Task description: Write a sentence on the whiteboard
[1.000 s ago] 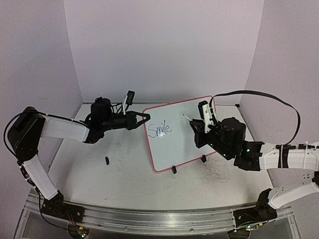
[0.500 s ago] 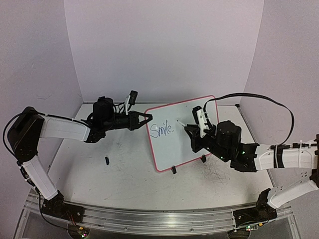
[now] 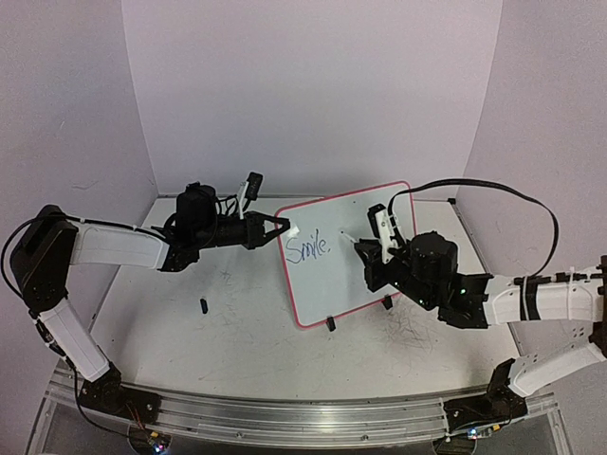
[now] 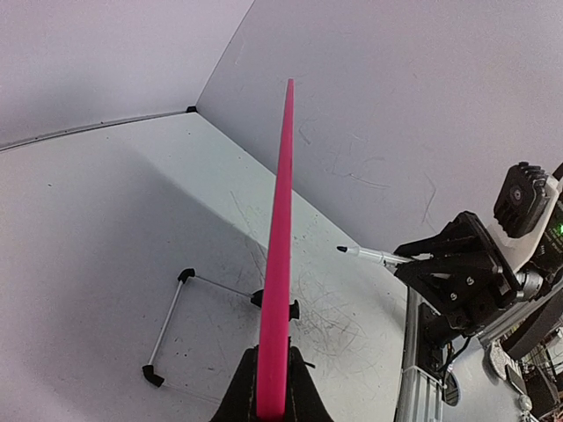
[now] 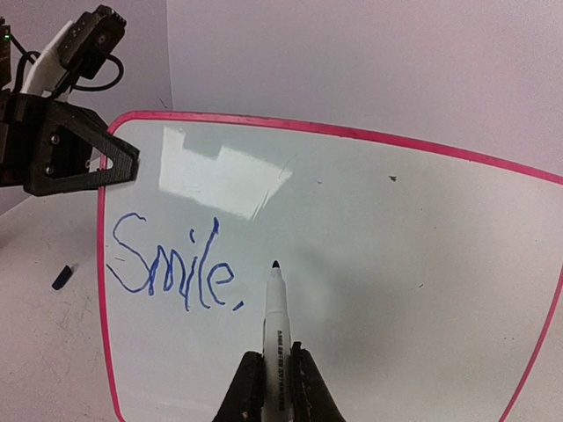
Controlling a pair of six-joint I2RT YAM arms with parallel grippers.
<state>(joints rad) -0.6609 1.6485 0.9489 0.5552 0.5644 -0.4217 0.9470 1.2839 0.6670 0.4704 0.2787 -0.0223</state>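
Note:
The whiteboard (image 3: 353, 277), white with a pink-red rim, stands tilted on the table. My left gripper (image 3: 282, 226) is shut on its upper left rim, seen edge-on as a pink strip (image 4: 281, 255) between that gripper's (image 4: 273, 397) jaws. Of the sentence (image 5: 171, 264), blue writing reading "Smile," shows at the board's left. My right gripper (image 5: 275, 387) is shut on a white marker (image 5: 275, 321). Its dark tip sits just right of the comma, at or just off the board face. From above, the right gripper (image 3: 368, 251) is in front of the board's middle.
A small black marker cap (image 3: 203, 305) lies on the scuffed tabletop to the left of the board. Two black clip feet (image 3: 331, 323) hold the board's lower edge. A thin white rod with black ends (image 4: 167, 325) lies behind the board. Walls close in left, back and right.
The board and my left gripper shifted slightly right. My right gripper with the marker moved a little left and lower over the board. The writing is unchanged.

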